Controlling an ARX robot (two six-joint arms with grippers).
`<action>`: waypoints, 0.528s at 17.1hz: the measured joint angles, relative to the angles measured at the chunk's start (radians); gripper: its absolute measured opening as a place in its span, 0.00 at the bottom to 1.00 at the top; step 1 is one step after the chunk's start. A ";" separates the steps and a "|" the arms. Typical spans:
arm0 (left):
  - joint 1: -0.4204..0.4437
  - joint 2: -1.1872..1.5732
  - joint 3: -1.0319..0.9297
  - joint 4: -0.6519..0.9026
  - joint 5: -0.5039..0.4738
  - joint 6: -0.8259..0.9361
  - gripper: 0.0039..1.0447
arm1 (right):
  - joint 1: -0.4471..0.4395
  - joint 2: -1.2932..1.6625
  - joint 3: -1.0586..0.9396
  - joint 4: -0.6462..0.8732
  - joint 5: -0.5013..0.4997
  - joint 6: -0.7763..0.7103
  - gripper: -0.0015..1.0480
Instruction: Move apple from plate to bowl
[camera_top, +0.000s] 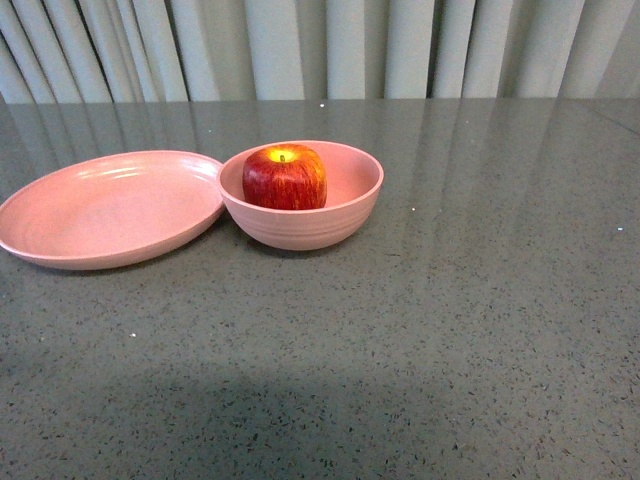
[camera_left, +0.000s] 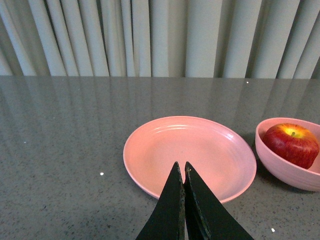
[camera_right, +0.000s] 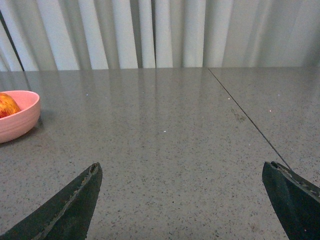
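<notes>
The red apple (camera_top: 284, 177) with a yellow patch at its stem sits inside the deep pink bowl (camera_top: 340, 222). The shallow pink plate (camera_top: 108, 208) lies empty just left of the bowl, its rim touching or nearly touching it. Neither gripper shows in the front view. In the left wrist view my left gripper (camera_left: 181, 165) is shut and empty, its tips over the near rim of the plate (camera_left: 200, 145), with the apple (camera_left: 292, 144) in the bowl (camera_left: 280, 167) off to one side. My right gripper (camera_right: 182, 167) is open and empty over bare table, the bowl (camera_right: 17, 120) far aside.
The grey speckled table (camera_top: 450, 330) spreads around the dishes. A pleated pale curtain (camera_top: 320, 45) hangs behind the table's far edge. A thin seam line (camera_right: 245, 117) runs across the tabletop in the right wrist view.
</notes>
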 joint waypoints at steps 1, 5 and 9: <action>0.031 -0.032 -0.022 -0.005 0.035 0.000 0.01 | 0.000 0.000 0.000 0.000 0.000 0.000 0.94; 0.083 -0.134 -0.093 -0.041 0.089 0.001 0.01 | 0.000 0.000 0.000 0.000 0.000 0.000 0.94; 0.085 -0.253 -0.144 -0.109 0.088 0.002 0.01 | 0.000 0.000 0.000 0.000 0.000 0.000 0.94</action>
